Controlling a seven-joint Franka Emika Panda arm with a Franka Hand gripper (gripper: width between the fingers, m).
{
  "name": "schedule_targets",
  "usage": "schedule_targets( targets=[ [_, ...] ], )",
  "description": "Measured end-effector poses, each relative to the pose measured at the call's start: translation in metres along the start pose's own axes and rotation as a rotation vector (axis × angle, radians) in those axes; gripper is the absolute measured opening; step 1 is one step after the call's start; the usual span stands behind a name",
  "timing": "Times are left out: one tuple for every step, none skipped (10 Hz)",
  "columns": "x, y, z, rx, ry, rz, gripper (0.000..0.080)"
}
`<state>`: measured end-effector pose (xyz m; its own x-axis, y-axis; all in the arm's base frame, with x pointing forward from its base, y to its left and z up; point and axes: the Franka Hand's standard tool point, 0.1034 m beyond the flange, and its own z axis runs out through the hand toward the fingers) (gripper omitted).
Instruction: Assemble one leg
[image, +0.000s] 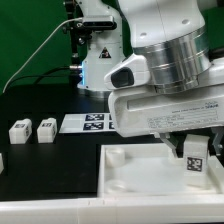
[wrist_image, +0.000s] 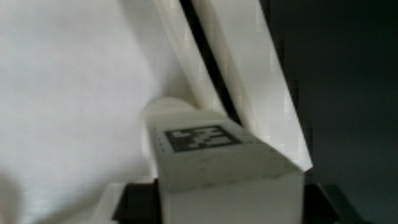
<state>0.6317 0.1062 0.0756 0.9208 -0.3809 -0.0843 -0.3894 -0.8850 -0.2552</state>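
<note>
My gripper (image: 193, 150) is shut on a leg (image: 194, 160), a white blocky peg with a black-and-white tag, held just over the far right part of the large white square panel (image: 130, 180). In the wrist view the leg (wrist_image: 214, 150) fills the space between my dark fingers (wrist_image: 146, 200), tag facing the camera, with the panel (wrist_image: 71, 100) and its raised edge below. Two more legs (image: 21, 130) (image: 46, 128) lie on the black table at the exterior view's left.
The marker board (image: 88, 123) lies flat on the table behind the panel. The arm's white base (image: 100, 60) stands at the back. A white object (image: 2, 160) shows at the exterior view's left edge.
</note>
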Motion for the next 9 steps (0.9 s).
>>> schedule_targets(
  targets=[
    [0.0001, 0.0001, 0.0, 0.0, 0.0, 0.0, 0.0297],
    [0.0, 0.0002, 0.0, 0.0, 0.0, 0.0, 0.0297],
    [0.0007, 0.0004, 0.0, 0.002, 0.004, 0.04, 0.0297],
    [0.0008, 0.0007, 0.0008, 0.006, 0.011, 0.102, 0.0297],
    [0.0003, -0.0004, 0.0018, 0.012, 0.031, 0.237, 0.0297],
    [-0.0017, -0.0038, 0.0042, 0.029, 0.064, 0.444, 0.0297],
    [-0.0057, -0.0055, 0.0056, 0.043, 0.105, 0.618, 0.0298],
    [-0.0075, -0.0072, 0.0067, 0.065, 0.132, 0.758, 0.03],
    [-0.0061, -0.0053, 0.0062, 0.101, 0.135, 0.923, 0.03]
  ],
)
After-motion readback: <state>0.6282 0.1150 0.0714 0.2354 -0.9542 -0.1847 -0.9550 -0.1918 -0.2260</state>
